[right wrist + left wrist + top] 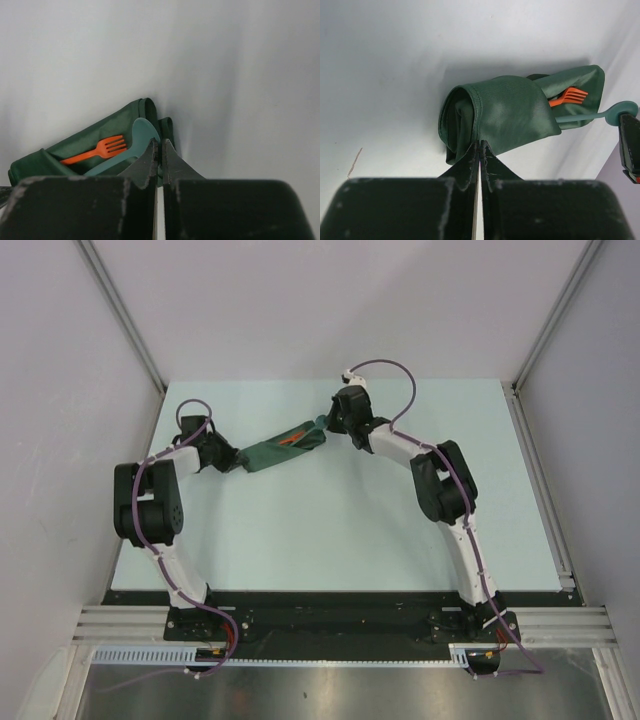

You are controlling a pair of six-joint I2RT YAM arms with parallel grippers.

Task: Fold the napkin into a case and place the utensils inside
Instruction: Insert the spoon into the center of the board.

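The dark green napkin (283, 450), folded into a long narrow case (505, 112), stretches between my two grippers at the back of the table. My left gripper (241, 462) (480, 143) is shut on the folded left end of the cloth. An orange-red fork (568, 96) (100, 150) and a teal spoon (140, 137) (615, 111), the utensils, lie in the case's open right end, with the spoon's bowl sticking out past the cloth. My right gripper (333, 426) (160, 143) is shut, its tips pinching the edge of the spoon's bowl.
The pale table (330, 540) is ringed by grey walls, with a metal rail (540, 490) along its right edge. Both arm bases sit on the black strip (330, 625) at the near edge.
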